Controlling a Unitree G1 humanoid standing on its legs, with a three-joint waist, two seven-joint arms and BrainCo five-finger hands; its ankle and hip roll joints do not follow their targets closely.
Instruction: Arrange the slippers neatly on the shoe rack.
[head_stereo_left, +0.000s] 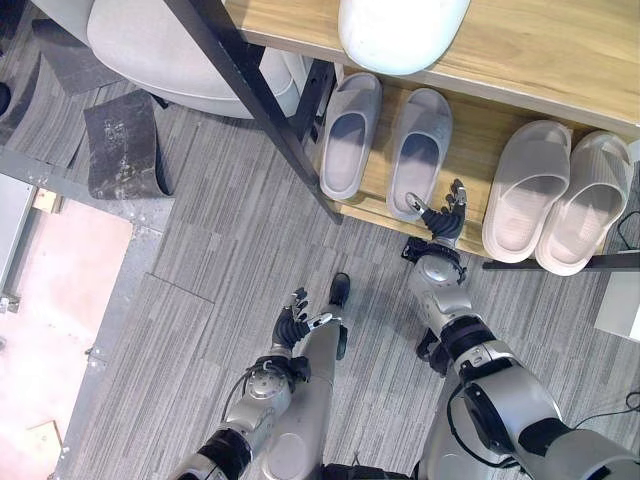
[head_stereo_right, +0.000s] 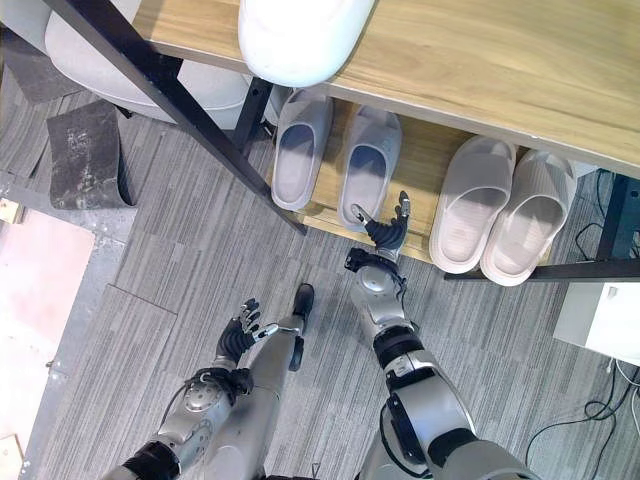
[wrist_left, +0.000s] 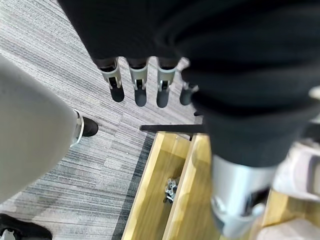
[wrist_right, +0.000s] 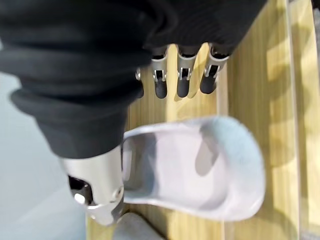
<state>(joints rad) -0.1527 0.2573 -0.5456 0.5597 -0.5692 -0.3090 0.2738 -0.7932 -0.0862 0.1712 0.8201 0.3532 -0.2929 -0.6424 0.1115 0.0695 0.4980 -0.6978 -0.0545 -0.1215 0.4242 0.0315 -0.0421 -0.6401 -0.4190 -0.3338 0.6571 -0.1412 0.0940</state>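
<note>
Both hands spread, empty: right hand (head_stereo_left: 443, 218) beside grey slipper (head_stereo_left: 419, 152) heel, left hand (head_stereo_left: 297, 322) low.

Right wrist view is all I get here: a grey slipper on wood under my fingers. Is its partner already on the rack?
Observer: Yes. The second grey slipper lies beside the grey slipper that the right hand is at, both on the lower shelf.
Operator: Anything else on that shelf?
Observer: A beige pair lies side by side at its right end.
Operator: Is my hand gripping the slipper?
Observer: No. Its fingers are straight, at the slipper's near end.
Operator: And the left hand?
Observer: The left hand hangs open over the grey carpet, short of the rack.
</note>
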